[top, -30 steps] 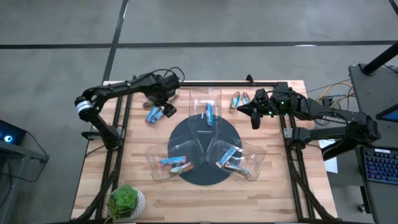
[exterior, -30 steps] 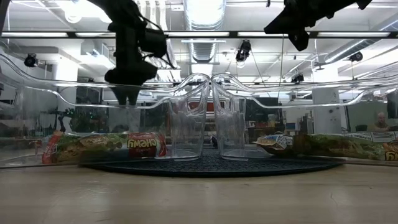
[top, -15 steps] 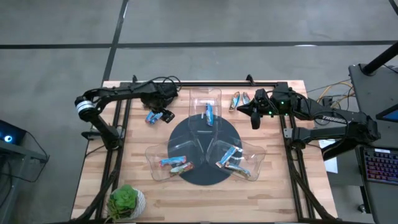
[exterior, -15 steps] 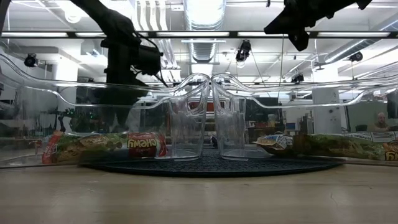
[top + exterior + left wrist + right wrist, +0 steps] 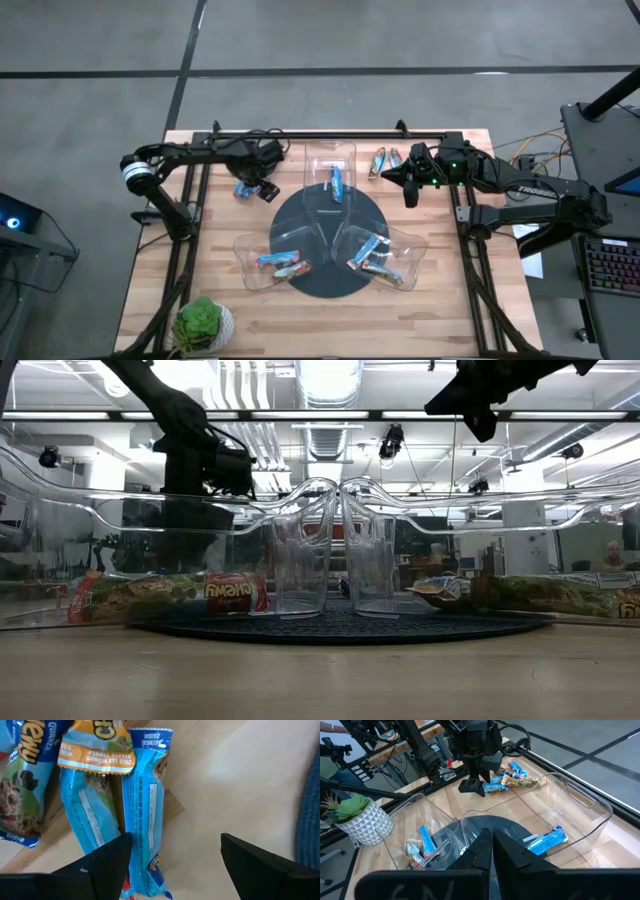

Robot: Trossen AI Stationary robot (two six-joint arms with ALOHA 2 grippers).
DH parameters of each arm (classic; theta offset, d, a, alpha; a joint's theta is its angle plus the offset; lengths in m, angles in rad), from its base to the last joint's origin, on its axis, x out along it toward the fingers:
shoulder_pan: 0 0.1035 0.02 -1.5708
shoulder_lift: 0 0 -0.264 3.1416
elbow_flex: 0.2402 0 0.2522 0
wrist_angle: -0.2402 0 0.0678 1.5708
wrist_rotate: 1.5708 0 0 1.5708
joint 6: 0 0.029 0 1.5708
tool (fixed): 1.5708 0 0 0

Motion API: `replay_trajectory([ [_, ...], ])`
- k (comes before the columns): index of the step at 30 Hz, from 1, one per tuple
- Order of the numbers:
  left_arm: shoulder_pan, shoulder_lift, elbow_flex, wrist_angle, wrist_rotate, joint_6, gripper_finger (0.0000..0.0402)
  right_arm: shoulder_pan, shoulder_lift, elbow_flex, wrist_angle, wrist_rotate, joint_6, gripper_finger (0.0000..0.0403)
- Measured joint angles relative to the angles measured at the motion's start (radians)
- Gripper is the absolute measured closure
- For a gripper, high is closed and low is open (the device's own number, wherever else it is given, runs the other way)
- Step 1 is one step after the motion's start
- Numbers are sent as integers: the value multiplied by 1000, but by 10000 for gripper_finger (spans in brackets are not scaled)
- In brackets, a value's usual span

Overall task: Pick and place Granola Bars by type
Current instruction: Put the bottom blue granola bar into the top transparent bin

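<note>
Loose granola bars (image 5: 246, 186) are lying in a small pile on the desk (image 5: 450, 290) at about 10 o'clock from the dark round mat (image 5: 322, 285), just beside the left gripper (image 5: 266, 190). In the left wrist view a blue raisin bar (image 5: 146, 815) is sitting between the jaws, touching a second blue bar (image 5: 87, 817), with a peanut butter chocolate chip bar (image 5: 97, 745) overlapping both tops.

Risk, as a judgement: the bars are packed so close that the jaws could be pinching two at once, or snagging the overlapping wrapper and dragging a wrong type along. Slippery foil could also be slipping out if caught at an edge.

The left jaws are standing wide open, straddling the blue raisin bar, holding nothing; contact with the desk cannot be told.

Two more bars (image 5: 385, 160) are lying at 1 o'clock of the mat, near the right gripper (image 5: 408, 180), which is hovering there with jaws closed and empty. Three clear trays (image 5: 345, 160) on the mat are each holding sorted bars.
</note>
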Motion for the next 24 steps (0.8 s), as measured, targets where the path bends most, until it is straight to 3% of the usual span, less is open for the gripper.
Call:
replay_trajectory([
  [12, 4, 2, -50, 35, 11, -7, 120, 0, 0, 0, 0, 1, 0, 394],
  [24, 4, 8, -92, 39, 44, -29, 178, 0, 0, 0, 1, 1, 0, 394],
])
